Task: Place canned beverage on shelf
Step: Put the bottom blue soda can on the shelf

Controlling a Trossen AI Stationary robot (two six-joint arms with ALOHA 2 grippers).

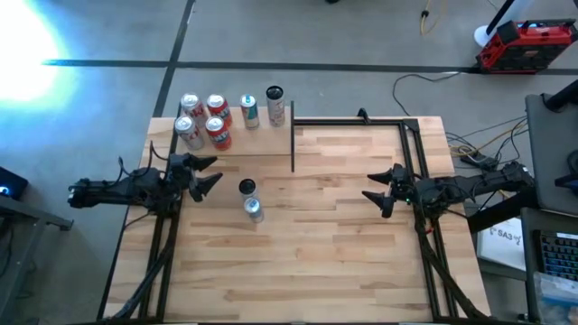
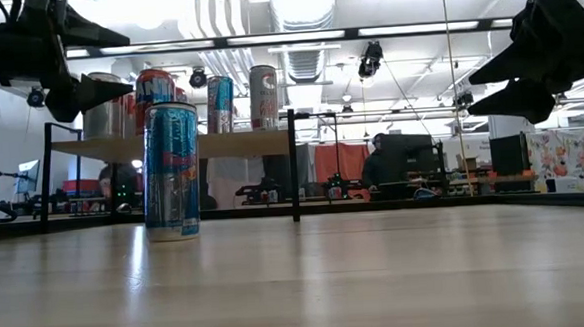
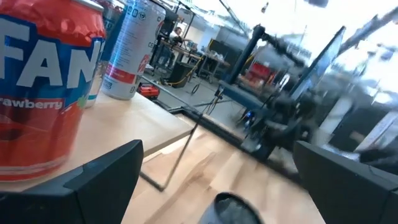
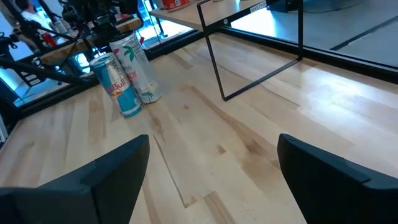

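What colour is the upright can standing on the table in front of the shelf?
Blue and silver with some red, the upright can shows best in the low view.

A red and black toolbox (image 1: 526,45) sits on the grey floor (image 1: 343,36), well beyond the far right corner of the butcher-block surface (image 1: 316,262). A yellow cable (image 1: 432,15) trails on the floor left of the toolbox, and a dark cable (image 1: 424,86) loops between the toolbox and the surface. Loose wires (image 1: 479,155) gather just off the surface's right edge. In the low view, a seated person in dark clothing (image 2: 387,165) is in the room beyond the surface, under long ceiling lights (image 2: 415,29).
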